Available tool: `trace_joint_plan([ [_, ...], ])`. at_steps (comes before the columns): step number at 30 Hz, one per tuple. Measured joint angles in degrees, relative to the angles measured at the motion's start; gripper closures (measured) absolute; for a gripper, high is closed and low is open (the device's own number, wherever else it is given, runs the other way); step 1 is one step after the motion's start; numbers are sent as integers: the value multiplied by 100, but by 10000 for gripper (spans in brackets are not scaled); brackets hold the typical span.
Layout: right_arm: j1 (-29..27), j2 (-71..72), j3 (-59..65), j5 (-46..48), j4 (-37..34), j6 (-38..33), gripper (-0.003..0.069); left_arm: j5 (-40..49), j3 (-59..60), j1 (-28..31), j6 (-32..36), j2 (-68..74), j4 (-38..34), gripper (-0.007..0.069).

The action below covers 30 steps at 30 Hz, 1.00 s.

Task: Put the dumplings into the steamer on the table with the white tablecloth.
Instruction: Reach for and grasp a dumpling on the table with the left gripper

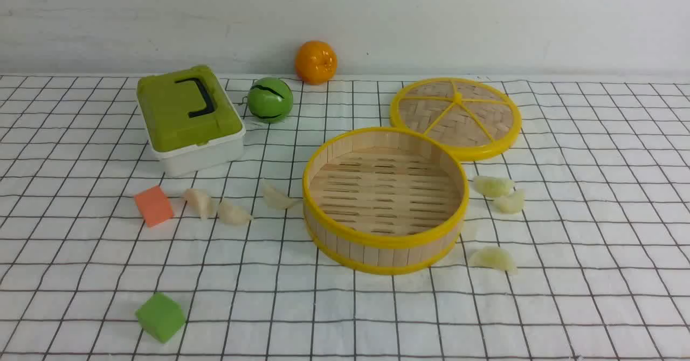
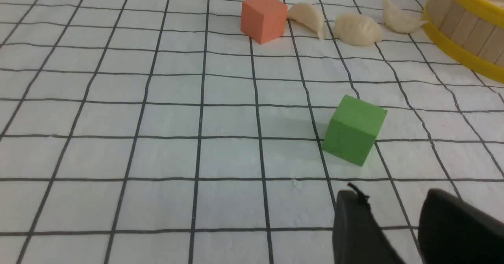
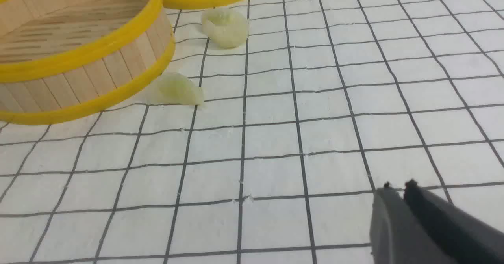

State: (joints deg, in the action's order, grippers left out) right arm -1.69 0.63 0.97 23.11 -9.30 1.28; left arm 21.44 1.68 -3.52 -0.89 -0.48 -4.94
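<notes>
Worktop (image 1: 593,307) is sitting under the white tablecloth (image 1: 345,318), whose grid print is covering all of it. Steamer (image 1: 385,199) is standing upright mid-cloth, open side facing up. Its lid (image 1: 456,117) is lying flat behind it to the right, rims meeting. Green-topped box (image 1: 188,118) is sitting far left, with a green ball (image 1: 270,99) beside it and an orange ball (image 1: 316,62) at the back by the wall.

Neither arm is showing in the front view. Left hand (image 2: 393,201) is pointing forward over the cloth, fingers (image 2: 354,224) standing apart and gripping nothing, with the green cube (image 2: 353,130) just ahead. Right hand (image 3: 398,187) is pointing over cloth right of the steamer, fingers pressing together and gripping nothing. Can't tell how high either is hovering.

Orange cube (image 1: 153,205) is sitting left of the steamer. Three cream dumplings (image 1: 233,214) are lying on the cloth in a row between that cube and the steamer, the last one just beside its wall. Three yellow-green dumplings (image 1: 492,186) are lying on the cloth on the steamer's right. Two are close together and one is nearer the front.
</notes>
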Motion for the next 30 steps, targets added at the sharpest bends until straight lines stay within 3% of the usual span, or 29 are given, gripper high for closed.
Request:
trace_joint_plan([
  [30, 0, 0, 0, 0, 0, 0, 583, 0, 0, 0, 0, 0, 0, 386],
])
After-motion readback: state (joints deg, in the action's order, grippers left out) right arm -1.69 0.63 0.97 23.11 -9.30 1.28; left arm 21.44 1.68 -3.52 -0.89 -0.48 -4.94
